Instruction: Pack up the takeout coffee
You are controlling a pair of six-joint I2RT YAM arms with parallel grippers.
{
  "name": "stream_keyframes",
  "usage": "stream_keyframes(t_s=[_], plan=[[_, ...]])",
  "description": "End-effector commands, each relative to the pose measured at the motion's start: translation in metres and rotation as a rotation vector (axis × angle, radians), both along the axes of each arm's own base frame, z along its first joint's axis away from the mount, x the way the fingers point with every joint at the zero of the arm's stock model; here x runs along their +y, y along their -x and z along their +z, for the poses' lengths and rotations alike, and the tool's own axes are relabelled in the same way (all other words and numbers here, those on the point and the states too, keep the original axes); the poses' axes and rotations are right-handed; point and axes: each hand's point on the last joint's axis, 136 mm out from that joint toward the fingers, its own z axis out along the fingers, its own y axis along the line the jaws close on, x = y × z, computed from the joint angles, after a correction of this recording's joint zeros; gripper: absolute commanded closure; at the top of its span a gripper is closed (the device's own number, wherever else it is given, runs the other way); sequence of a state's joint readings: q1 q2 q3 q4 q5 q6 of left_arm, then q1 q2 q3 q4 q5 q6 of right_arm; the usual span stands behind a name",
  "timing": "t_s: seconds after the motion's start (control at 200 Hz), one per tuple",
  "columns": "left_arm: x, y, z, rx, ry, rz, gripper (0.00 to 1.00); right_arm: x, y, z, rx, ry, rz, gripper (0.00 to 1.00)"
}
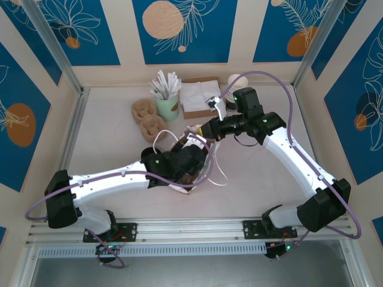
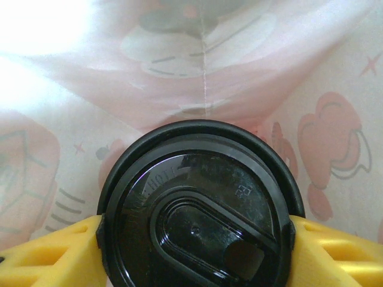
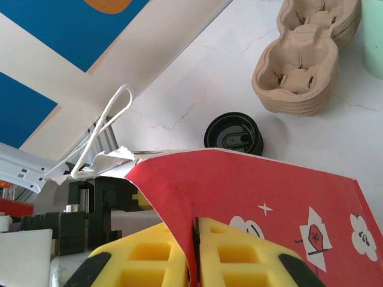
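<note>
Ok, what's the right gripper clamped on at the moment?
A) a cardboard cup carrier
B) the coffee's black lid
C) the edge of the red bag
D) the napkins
C: the right wrist view shows the right gripper shut on the edge of the red bag, while the takeout coffee sits between the fingers of the left gripper.

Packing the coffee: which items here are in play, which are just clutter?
In play: takeout coffee, held by left claw inside the red-and-white bag; right claw pinching the bag's edge.
Clutter: pulp cup carriers, black lids, green cup of stirrers, napkins, pale cups.
</note>
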State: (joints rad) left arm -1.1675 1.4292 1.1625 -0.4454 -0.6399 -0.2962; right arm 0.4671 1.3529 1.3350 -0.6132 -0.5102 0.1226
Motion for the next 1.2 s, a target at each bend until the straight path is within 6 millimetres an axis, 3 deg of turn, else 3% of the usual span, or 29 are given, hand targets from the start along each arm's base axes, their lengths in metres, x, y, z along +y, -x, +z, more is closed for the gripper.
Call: stream_keyframes(t_s=[0.0, 0.535, 1.195], plan=[[-0.003, -0.005, 0.018, -0.063, 0.042, 0.009, 0.34, 0.007, 0.010, 0.009, 0.015, -0.036, 0.062, 0.88], [-0.011, -0.006, 0.005, -0.002, 0.019, -0.004, 0.34, 0.007, 0.011, 0.012, -0.032, -0.036, 0.080, 0.89], [0.009, -0.014, -0.004, -0.008, -0.059, 0.080, 0.34, 0.006, 0.010, 0.018, -0.070, -0.045, 0.087, 0.89]])
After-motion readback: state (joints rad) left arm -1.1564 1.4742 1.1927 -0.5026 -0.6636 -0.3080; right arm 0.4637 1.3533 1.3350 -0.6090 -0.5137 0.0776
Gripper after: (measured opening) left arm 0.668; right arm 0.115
